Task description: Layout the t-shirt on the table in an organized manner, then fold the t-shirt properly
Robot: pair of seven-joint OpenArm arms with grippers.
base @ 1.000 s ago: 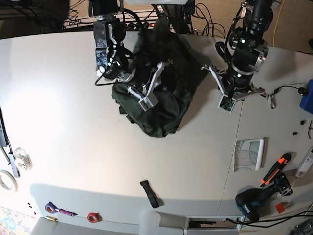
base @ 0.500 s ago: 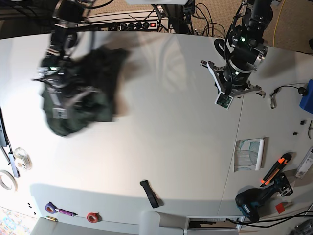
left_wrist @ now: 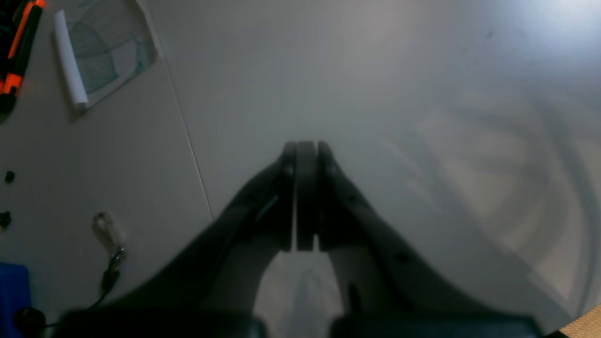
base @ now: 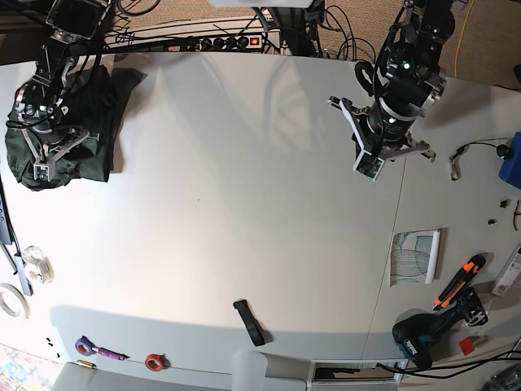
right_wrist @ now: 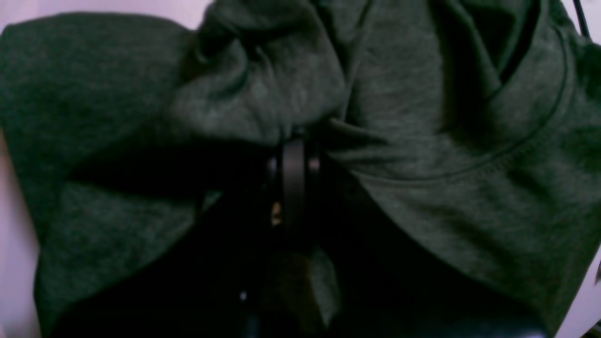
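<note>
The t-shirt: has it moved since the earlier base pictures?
Yes. The t-shirt moved away from the power strip to the base view's far left, carried by the right gripper.

No text, label, brand or number is legible anywhere; the printed sheet (base: 415,255) shows only a teal drawing.

Bunch of clutter along the near edge of the white tabletop (base: 244,204): a black strap (base: 251,322), a red tape roll (base: 154,361) near a purple-headed tool (base: 89,348), and clear tape rolls (base: 36,262) at the left edge. The right side has a paper sheet with a teal drawing (base: 415,257), an orange-and-black cutter (base: 458,281) and a black-and-blue drill (base: 431,330).
</note>
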